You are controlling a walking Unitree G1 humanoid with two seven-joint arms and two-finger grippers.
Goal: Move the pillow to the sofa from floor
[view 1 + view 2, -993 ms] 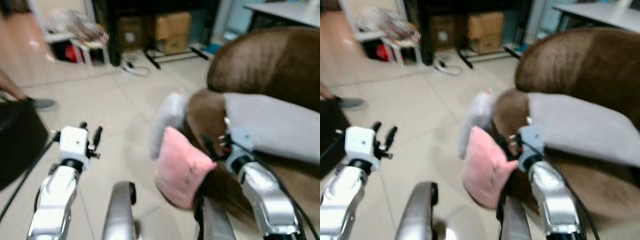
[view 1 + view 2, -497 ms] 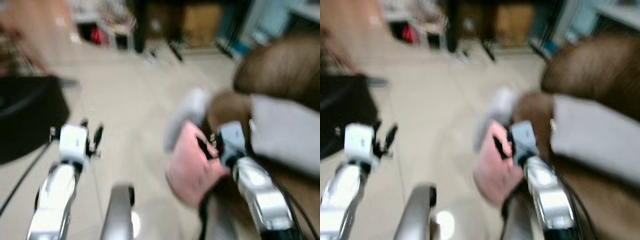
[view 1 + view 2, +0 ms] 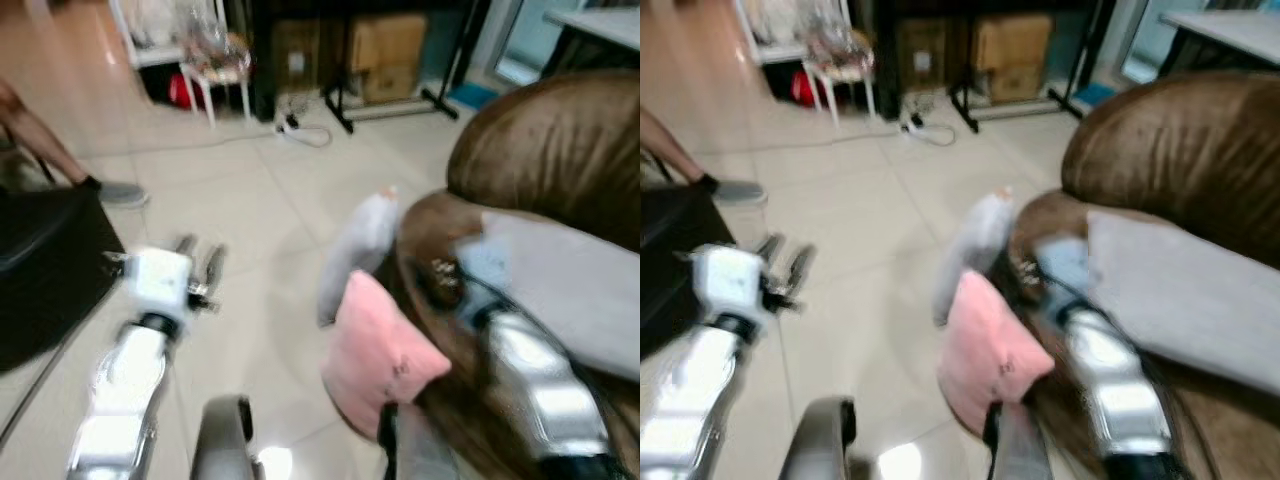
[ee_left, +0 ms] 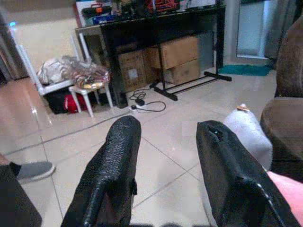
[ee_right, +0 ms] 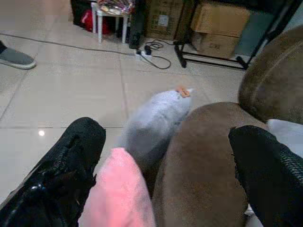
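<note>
Right hand open over pink pillow against sofa

I'm seeing a pink fabric pillow, a pale grey pillow, a brown suede-like sofa and beige floor tiles.

A pink pillow is leaning against the arm of the brown sofa, with a grey pillow standing just behind it. The left gripper is hovering over the tiled floor. The right gripper, blurred, is sitting beside the sofa arm. A grey cushion is lying on the sofa seat.
</note>
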